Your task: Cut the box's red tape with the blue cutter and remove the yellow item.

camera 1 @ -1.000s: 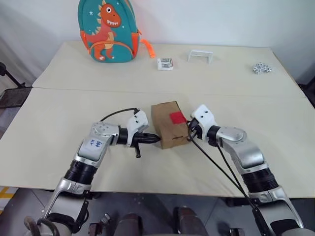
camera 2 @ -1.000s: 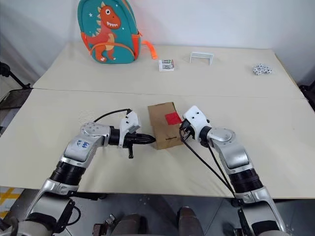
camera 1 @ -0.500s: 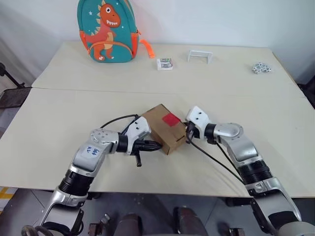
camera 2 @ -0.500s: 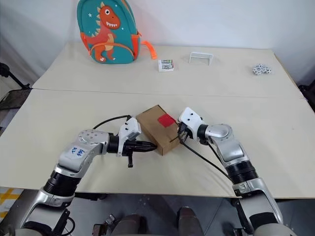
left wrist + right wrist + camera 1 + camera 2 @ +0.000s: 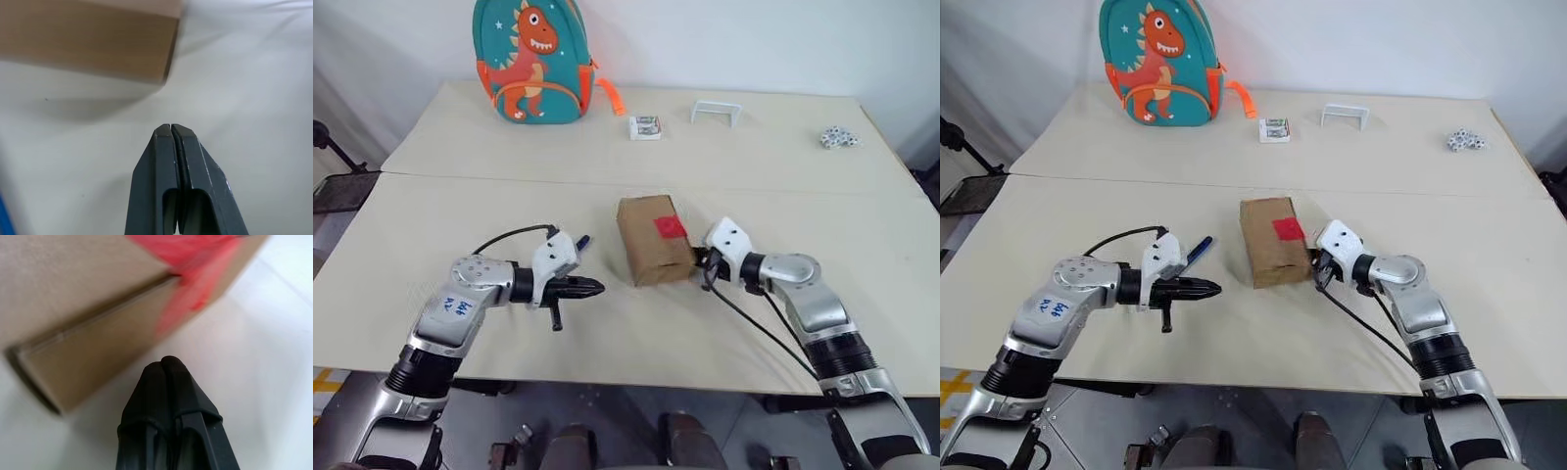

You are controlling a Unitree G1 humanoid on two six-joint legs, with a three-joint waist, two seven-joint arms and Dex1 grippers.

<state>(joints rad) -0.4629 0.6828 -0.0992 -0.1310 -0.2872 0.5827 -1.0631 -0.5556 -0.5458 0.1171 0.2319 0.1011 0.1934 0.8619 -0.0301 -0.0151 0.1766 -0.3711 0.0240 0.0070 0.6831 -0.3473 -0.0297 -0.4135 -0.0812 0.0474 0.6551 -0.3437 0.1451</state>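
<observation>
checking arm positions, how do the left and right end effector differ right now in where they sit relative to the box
The left end effector sits apart from the box, off its left side with bare table between; the right end effector is close against the box's right side, near the red tape. The left one has the blue cutter lying just beside its wrist; the right has nothing like that near it. Both are shut, holding nothing, and point inward toward the box.

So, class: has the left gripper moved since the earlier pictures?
Yes. The left gripper has drawn back leftward, away from the box, opening a gap.
</observation>
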